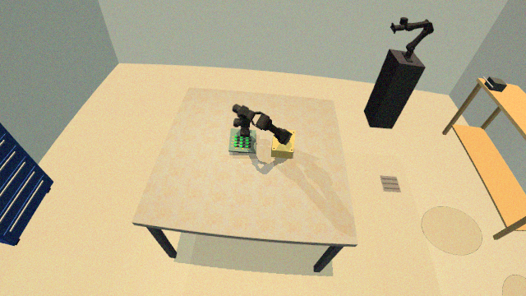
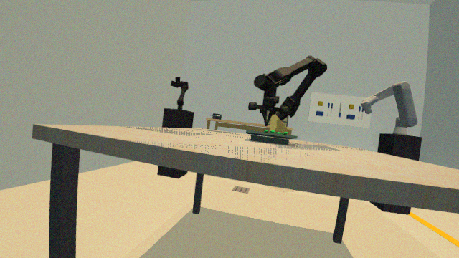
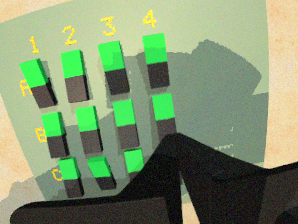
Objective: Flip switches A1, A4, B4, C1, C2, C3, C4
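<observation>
The green panel (image 1: 232, 151) (image 2: 292, 137) (image 3: 220, 25) carries rows A to C and columns 1 to 4 of green-and-black switches. In the wrist view, switch A1 (image 3: 34, 73), switch A4 (image 3: 155, 49), switch B4 (image 3: 163, 106), switch C1 (image 3: 68, 169), switch C2 (image 3: 101, 167) and switch C3 (image 3: 134, 160) show; the gripper hides C4 and part of C3. C2 looks skewed compared with C1. Which ends are raised is hard to tell. My gripper (image 2: 266, 125) (image 3: 173, 140) is shut and empty, its tips just over the lower end of B4 in the wrist view; contact cannot be told.
The arm's base stands on a yellow block (image 1: 283, 154) (image 2: 277, 123) beside the panel on the table (image 1: 246, 197) (image 2: 143, 143). A black pedestal (image 1: 394, 86) (image 2: 177, 118) with another arm stands beyond the table.
</observation>
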You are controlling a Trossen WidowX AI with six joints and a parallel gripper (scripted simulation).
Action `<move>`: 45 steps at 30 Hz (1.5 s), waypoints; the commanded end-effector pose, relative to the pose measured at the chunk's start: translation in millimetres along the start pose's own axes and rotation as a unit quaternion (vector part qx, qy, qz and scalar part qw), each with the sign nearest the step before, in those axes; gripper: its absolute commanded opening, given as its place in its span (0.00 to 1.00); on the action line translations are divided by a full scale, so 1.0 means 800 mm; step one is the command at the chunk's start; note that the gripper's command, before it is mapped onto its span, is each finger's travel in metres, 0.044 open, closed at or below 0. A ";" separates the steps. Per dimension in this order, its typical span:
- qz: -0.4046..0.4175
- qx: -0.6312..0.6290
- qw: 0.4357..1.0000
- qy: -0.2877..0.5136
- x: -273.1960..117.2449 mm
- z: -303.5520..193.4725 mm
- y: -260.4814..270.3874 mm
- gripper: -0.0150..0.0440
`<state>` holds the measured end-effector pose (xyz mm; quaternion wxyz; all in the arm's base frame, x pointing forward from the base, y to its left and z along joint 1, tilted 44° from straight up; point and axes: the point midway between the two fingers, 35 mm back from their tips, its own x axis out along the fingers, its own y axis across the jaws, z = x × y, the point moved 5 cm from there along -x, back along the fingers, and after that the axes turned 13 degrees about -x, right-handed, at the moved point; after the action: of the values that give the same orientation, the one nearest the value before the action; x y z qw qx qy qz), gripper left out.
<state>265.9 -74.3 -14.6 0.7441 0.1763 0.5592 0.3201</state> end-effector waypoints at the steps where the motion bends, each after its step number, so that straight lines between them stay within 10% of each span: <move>1: 0.006 0.005 1.000 0.003 0.007 -0.004 0.002 0.25; 45: 0.006 0.005 1.000 0.003 0.025 -0.005 0.002 0.25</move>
<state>266.0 -61.0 -28.4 0.7406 0.1796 0.5620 0.3215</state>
